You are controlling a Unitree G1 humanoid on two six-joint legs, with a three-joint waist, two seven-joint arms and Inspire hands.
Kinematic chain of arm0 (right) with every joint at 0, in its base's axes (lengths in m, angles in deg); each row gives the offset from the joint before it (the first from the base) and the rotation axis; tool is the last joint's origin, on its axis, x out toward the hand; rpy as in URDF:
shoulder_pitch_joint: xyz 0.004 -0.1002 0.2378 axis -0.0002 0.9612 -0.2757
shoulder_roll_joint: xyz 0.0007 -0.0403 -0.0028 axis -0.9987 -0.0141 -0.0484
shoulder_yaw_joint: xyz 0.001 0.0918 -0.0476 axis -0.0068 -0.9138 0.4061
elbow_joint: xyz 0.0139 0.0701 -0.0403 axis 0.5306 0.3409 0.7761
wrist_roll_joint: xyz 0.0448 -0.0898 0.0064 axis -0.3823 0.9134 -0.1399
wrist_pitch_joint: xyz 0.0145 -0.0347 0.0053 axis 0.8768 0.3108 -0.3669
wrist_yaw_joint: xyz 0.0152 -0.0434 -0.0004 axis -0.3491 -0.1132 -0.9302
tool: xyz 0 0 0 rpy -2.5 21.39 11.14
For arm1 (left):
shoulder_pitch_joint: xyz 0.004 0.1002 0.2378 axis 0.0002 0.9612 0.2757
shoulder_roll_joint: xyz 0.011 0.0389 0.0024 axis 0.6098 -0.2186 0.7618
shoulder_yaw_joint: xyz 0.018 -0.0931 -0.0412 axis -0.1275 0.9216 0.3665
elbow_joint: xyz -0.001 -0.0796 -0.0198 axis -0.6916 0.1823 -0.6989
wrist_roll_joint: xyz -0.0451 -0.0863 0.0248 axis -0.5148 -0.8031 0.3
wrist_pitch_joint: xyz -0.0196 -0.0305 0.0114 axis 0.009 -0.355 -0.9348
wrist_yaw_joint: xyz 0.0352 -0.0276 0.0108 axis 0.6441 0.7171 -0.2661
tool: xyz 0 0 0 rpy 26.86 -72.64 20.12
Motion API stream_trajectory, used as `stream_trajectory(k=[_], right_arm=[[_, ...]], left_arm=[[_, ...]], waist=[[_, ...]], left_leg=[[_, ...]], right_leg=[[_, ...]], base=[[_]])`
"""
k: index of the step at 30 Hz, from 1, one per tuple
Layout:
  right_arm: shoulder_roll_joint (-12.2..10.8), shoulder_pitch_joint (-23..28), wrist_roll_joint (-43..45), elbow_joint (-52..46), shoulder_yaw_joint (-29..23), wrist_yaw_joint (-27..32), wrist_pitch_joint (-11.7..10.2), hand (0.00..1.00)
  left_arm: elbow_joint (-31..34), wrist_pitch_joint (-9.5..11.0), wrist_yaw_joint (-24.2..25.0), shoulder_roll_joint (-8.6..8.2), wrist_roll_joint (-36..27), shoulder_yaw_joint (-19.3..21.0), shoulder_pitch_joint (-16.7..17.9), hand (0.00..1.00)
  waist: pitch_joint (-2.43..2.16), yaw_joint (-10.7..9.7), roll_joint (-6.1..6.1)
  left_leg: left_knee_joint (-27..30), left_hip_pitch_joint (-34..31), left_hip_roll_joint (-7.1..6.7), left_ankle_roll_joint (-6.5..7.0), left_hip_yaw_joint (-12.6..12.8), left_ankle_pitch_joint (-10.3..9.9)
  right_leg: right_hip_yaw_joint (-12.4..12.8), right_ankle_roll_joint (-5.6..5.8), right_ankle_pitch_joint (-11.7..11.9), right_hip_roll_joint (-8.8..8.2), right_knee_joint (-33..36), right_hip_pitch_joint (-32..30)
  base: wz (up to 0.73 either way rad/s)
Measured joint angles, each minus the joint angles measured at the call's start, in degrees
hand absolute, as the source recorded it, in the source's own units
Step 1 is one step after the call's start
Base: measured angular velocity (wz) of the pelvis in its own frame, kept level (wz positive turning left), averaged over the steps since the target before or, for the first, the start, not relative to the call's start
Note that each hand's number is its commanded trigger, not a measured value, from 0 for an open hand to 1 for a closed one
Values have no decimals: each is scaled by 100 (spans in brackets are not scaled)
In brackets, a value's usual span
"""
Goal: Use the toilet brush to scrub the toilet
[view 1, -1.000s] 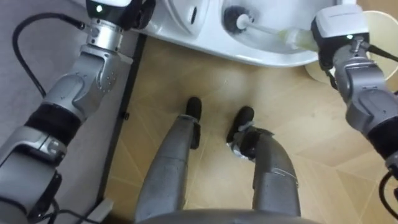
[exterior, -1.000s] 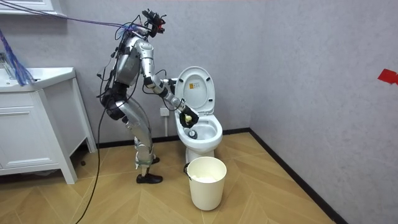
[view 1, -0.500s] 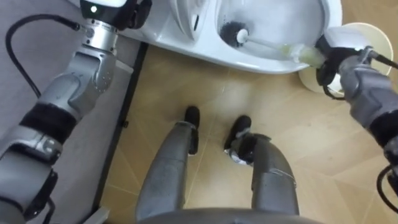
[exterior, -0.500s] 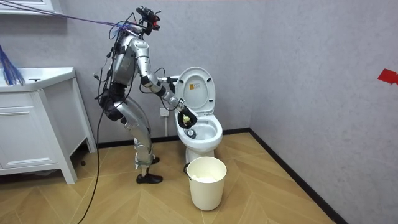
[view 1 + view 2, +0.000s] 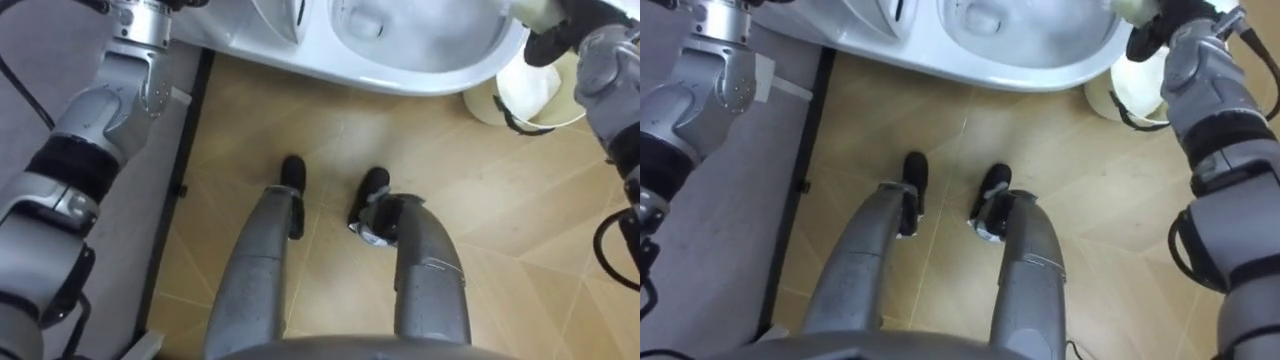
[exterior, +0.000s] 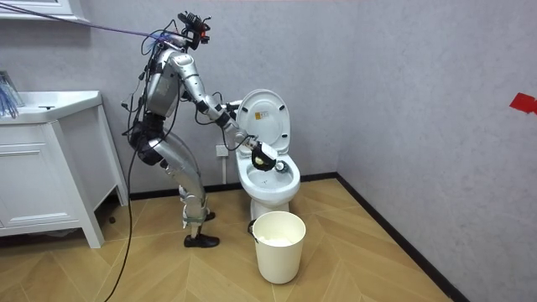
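The white toilet (image 5: 420,75) lies along the top of the eye views, its lid (image 6: 265,117) raised against the wall. My right hand (image 5: 560,35) is at the bowl's right rim, dark fingers curled round the pale yellow handle of the toilet brush (image 5: 535,10). The brush head is cut off by the top edge. In the room view this right hand (image 6: 262,154) hovers over the bowl (image 6: 273,180) with a dark brush end beside it. My left forearm (image 5: 120,90) reaches up along the toilet's left side and leaves the picture at the wrist.
A cream bucket (image 5: 535,95) stands on the wood floor right of the toilet, close under my right arm; it is in front of the toilet in the room view (image 6: 278,243). A grey wall with dark skirting (image 5: 185,150) runs on my left. A white vanity cabinet (image 6: 42,168) stands behind me.
The right hand has lifted the brush up and to the right, and its head is still at the bowl, over its far side. My torso has straightened, and the eye views have shifted with it.
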Motion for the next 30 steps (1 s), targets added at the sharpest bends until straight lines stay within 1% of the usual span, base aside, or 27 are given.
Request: stream_trajectory(k=[2,4,5,6,7,8,9,10,11,12,13,14,15,16,18,20,21,22,23,25,28,30], right_arm=[[-11,52,348,2,2,83,4,100],[-58,144,656,-12,1,100,7,100],[-81,223,884,-38,60,100,7,100],[-97,254,982,-46,100,97,8,100],[-113,315,1205,-46,231,83,28,100],[-120,353,1370,-48,300,78,79,100],[-114,454,1724,-53,374,64,187,100],[-103,538,1988,-61,451,24,289,100],[-105,635,2086,-135,490,9,387,100],[-92,698,2171,-225,491,7,440,100],[-62,769,2257,-371,492,10,486,100],[-30,802,2273,-451,496,-6,513,100],[-36,810,2274,-451,504,-17,514,100],[-45,862,2270,-451,508,-22,514,100],[-40,1047,2260,-620,506,-24,574,100],[-38,1339,2264,-949,497,-28,702,100],[-39,1390,2264,-984,497,-31,713,100],[-40,1475,2263,-1049,496,-32,740,100],[-39,1507,2263,-1082,495,-34,745,100],[-52,1634,2263,-1173,494,-26,746,100],[-30,1793,2264,-1364,479,-27,746,100],[-61,1852,2263,-1382,468,-27,746,100]], left_arm=[[0,-50,36,-2,20,1,0,0],[5,-46,140,-34,55,0,0,0],[6,-36,233,-113,106,-2,-1,0],[6,-35,262,-157,121,-2,0,0],[6,-35,300,-253,121,-4,4,0],[6,-31,328,-293,117,-6,6,0],[6,-8,378,-362,109,-7,6,0],[6,29,414,-392,100,-7,7,0],[6,44,443,-415,115,-7,7,0],[6,55,463,-418,117,-7,7,0],[6,65,473,-417,114,-7,9,0],[7,74,478,-416,99,-6,9,0],[8,78,487,-417,84,-6,10,0],[9,94,508,-419,77,-7,20,0],[29,111,513,-410,78,-1,99,0],[64,141,512,-382,82,5,247,0],[64,147,511,-382,83,5,270,0],[64,159,509,-380,82,5,289,0],[63,170,507,-375,82,5,290,0],[60,216,469,-364,38,5,295,0],[60,251,445,-358,-10,21,345,0],[60,308,447,-354,-12,51,407,0]], waist=[[6,102,13],[12,173,42],[11,242,103],[13,292,117],[25,402,157],[21,445,186],[18,525,244],[18,565,320],[12,592,386],[10,610,421],[1,627,480],[-15,630,527],[-17,644,536],[-22,664,552],[-56,684,620],[-85,677,666],[-96,666,683],[-118,644,715],[-121,637,719],[-127,560,728],[-128,467,726],[-128,415,725]], left_leg=[[53,1,20,-6,-23,-42],[38,27,20,-5,-48,-45],[41,34,29,-4,-80,-55],[34,46,35,-3,-77,-59],[36,69,45,0,-65,-77],[35,71,42,4,-65,-81],[27,78,29,9,-68,-87],[22,73,19,12,-78,-99],[27,65,22,-4,-79,-124],[37,63,26,0,-77,-131],[48,62,31,5,-77,-143],[38,76,35,4,-64,-148],[27,95,40,1,-52,-151],[20,136,57,-8,-37,-165],[36,160,104,-26,-58,-199],[14,215,129,-54,-61,-231],[9,222,132,-58,-61,-235],[1,225,147,-64,-62,-239],[-8,232,155,-65,-61,-239],[-34,256,192,-74,-62,-245],[-62,275,213,-80,-37,-250],[-92,312,228,-79,-15,-251]], right_leg=[[-29,2,-11,26,-24,37],[-59,18,-23,35,-59,86],[-95,21,-25,54,-107,137],[-97,24,-23,59,-125,149],[-145,31,-27,43,-139,180],[-143,39,-34,41,-137,181],[-142,74,-57,32,-136,182],[-144,88,-69,30,-140,182],[-143,88,-68,45,-154,180],[-144,88,-68,47,-159,181],[-133,86,-66,53,-163,180],[-119,77,-65,56,-164,181],[-110,65,-63,56,-164,189],[-103,31,-56,66,-163,217],[-146,15,-66,116,-217,291],[-155,-6,-99,142,-245,350],[-160,-7,-109,145,-247,362],[-174,-10,-115,160,-265,376],[-176,-12,-113,169,-279,386],[-201,-18,-112,211,-338,439],[-198,-20,-115,223,-381,452],[-199,-28,-102,237,-428,491]], base=[[-2],[4],[6],[-3],[-6],[0],[6],[4],[0],[-10],[-10],[-9],[-5],[0],[0],[-2],[3],[0],[0],[2],[-1],[-3]])
